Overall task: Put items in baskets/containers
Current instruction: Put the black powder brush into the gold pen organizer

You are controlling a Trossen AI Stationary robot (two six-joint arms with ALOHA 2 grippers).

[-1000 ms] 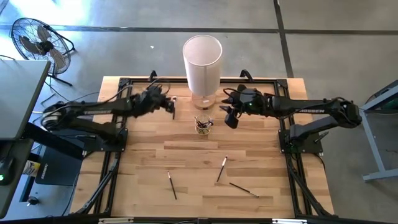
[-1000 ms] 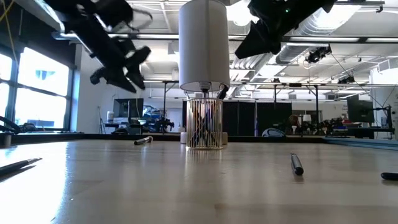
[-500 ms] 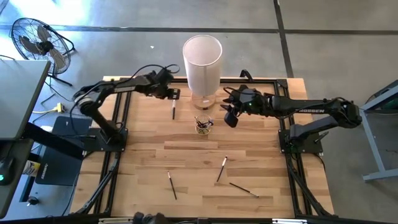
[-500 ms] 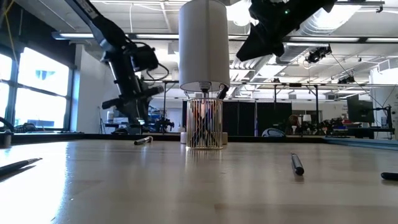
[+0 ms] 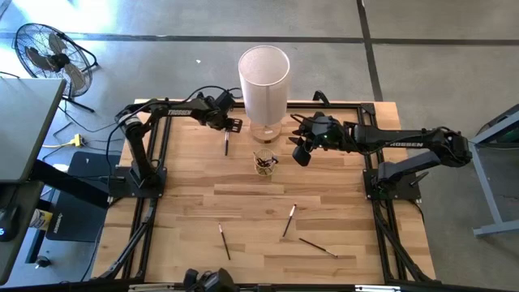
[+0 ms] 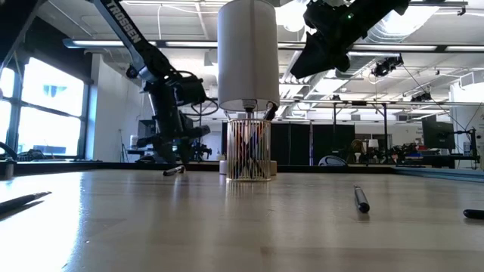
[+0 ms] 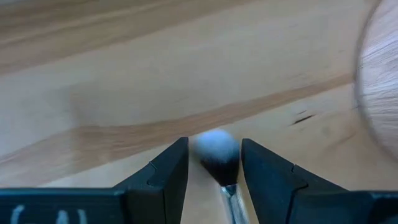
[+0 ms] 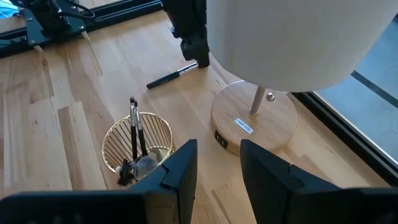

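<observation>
Place: an industrial lab or workshop hall.
Floor: bare grey concrete [image 5: 422, 20] with dark seams.
Ceiling: exposed ducts and strip lights [image 6: 423, 57] ran overhead.
Rig: a wooden surface [image 5: 195, 203] in a black metal frame [image 5: 388, 231] carried the arms.
Surroundings: a floor fan [image 5: 45, 50] stood nearby; tall windows [image 6: 47, 109] lit one side.

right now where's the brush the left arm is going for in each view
High view: brush lies on the table left of the lamp base.
Low view: it lies left of the gold wire cup.
Left wrist view: its pale tip sits between the open jaws.
Right wrist view: it lies beyond the cup.
Shared landmark: the lamp base.
</observation>
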